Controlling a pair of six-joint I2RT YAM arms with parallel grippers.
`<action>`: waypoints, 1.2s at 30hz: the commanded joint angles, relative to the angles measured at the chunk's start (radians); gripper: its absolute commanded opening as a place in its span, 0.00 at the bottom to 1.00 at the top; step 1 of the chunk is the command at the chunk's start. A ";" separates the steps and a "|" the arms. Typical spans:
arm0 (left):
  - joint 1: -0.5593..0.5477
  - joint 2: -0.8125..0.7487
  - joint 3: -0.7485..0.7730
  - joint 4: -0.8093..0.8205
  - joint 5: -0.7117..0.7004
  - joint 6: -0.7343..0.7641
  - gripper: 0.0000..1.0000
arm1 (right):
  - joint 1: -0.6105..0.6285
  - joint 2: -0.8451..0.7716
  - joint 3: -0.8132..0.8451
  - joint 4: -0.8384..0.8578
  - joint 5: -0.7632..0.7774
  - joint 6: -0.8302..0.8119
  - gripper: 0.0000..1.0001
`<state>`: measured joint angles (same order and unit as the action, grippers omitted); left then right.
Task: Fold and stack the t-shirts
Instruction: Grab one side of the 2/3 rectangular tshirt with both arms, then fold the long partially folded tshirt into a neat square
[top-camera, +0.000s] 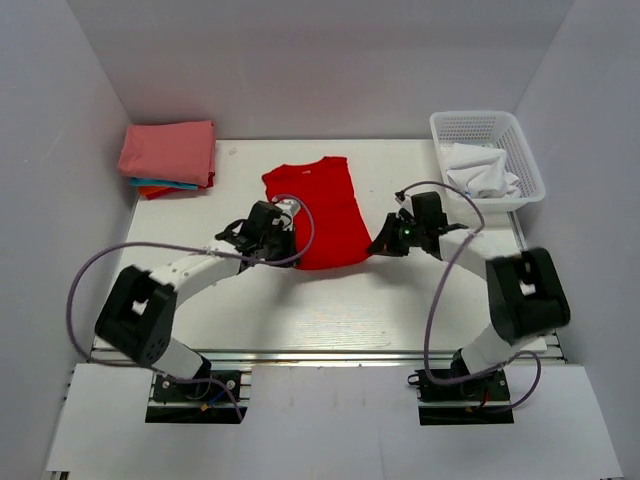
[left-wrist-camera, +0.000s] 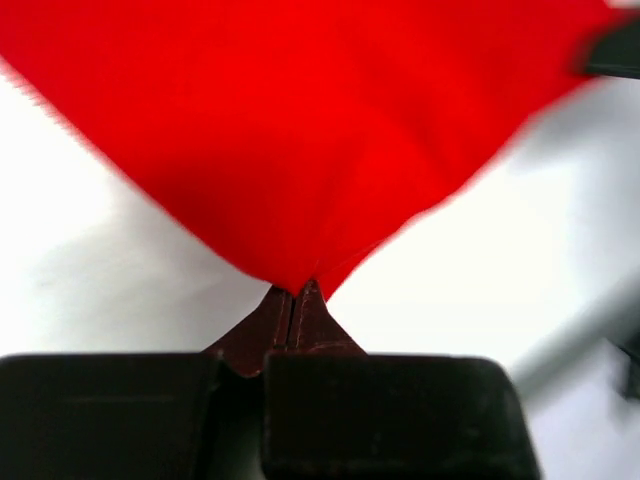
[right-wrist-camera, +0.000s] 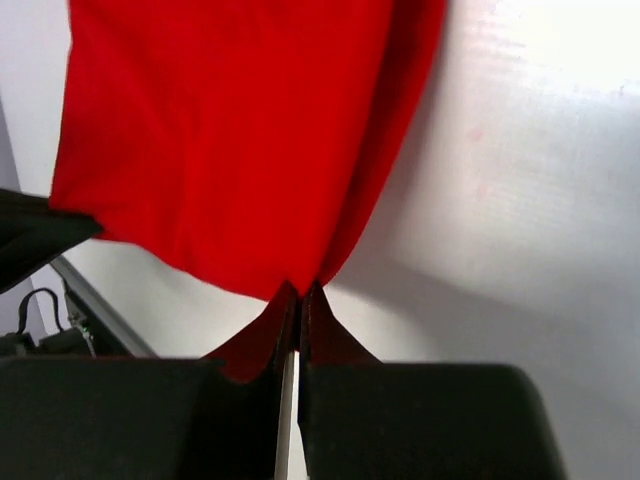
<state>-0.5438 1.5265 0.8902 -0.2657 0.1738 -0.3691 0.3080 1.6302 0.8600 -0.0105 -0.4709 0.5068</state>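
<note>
Checking in from the remote station, here's what I had on screen. The red t-shirt (top-camera: 320, 210) was lying on the white surface (top-camera: 350, 310), about mid-way between the two arms, with its far end toward the back wall and its near edge facing the arm bases. The left claw (left-wrist-camera: 297, 297) was pinched fully closed on the near left corner of that shirt. On the wrist cam the cloth came to a sharp point right at the tips, with no gap between the fingers. It was the same on the other side: the right claw (right-wrist-camera: 300, 297) was clamped tight on the near right corner, with red fabric fanning out from the tips. I couldn't tell from the blurry wrist views how far the corners were off the surface. In the back left corner sat a folded stack, with a pink shirt (top-camera: 168, 150) on top and the edges of a teal one (top-camera: 160, 183) and an orange-red one (top-camera: 152, 191) peeking out below. Back right there was a white basket (top-camera: 530, 160) with some crumpled white cloth (top-camera: 480, 170) in it, well apart from the red shirt.
</note>
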 joint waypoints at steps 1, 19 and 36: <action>-0.016 -0.176 -0.025 -0.030 0.243 0.015 0.00 | 0.002 -0.186 -0.056 -0.093 0.000 -0.019 0.00; -0.016 -0.393 0.015 -0.234 0.228 -0.063 0.00 | 0.002 -0.466 0.088 -0.307 0.002 -0.076 0.00; 0.025 -0.168 0.265 -0.466 -0.118 -0.182 0.00 | 0.006 -0.060 0.464 -0.318 -0.011 -0.109 0.00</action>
<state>-0.5392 1.3239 1.1084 -0.6338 0.1654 -0.5045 0.3157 1.5330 1.2434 -0.3420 -0.4793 0.4259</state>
